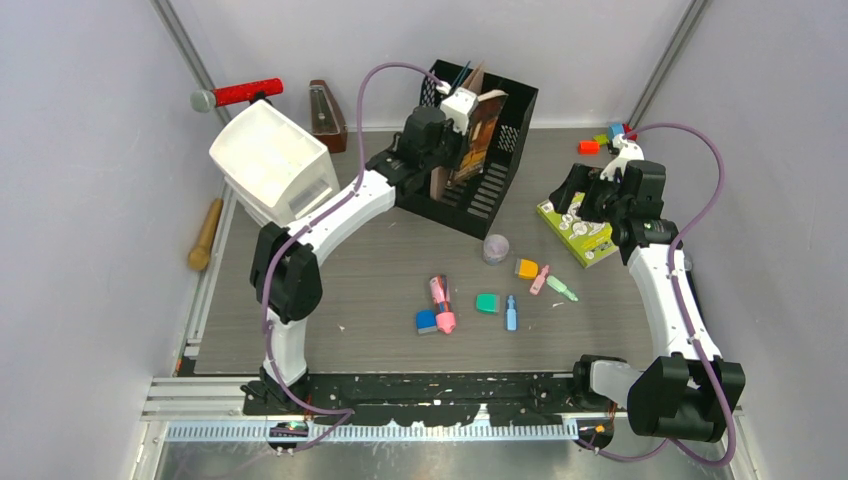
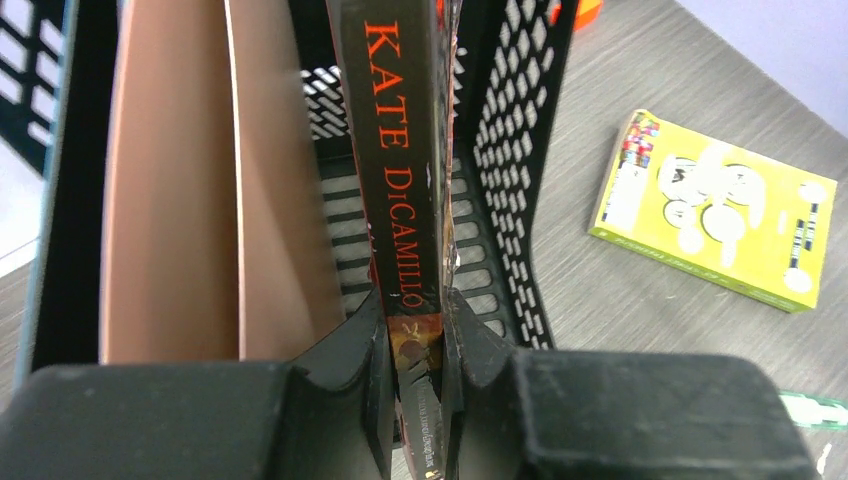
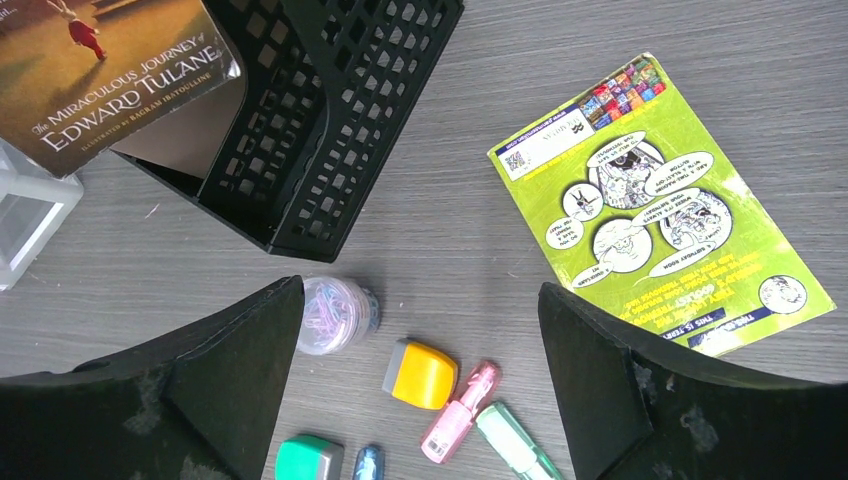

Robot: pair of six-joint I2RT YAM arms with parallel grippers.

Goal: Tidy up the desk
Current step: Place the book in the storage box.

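Left gripper (image 2: 425, 370) pinches dark book (image 2: 400, 180) upright in black mesh rack (image 2: 510, 150), far side of desk (image 1: 380, 270). Right gripper (image 3: 418, 300) wide open, empty; green booklet (image 3: 660, 200) flat just beside it, nearer this arm

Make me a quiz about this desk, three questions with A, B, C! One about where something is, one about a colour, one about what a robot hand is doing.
1. Where is the lime-green book? A) on the floor B) flat on the desk C) in a gripper
2. What colour is the author's name on the spine of the Edward Tulane book? A) blue B) orange C) green
3. How is the right gripper? A) shut tight B) squeezing something C) open, holding nothing
Answers: 1 B, it lies flat on the wood. 2 B, the left wrist view shows orange letters. 3 C, its fingers stand wide apart over the desk.
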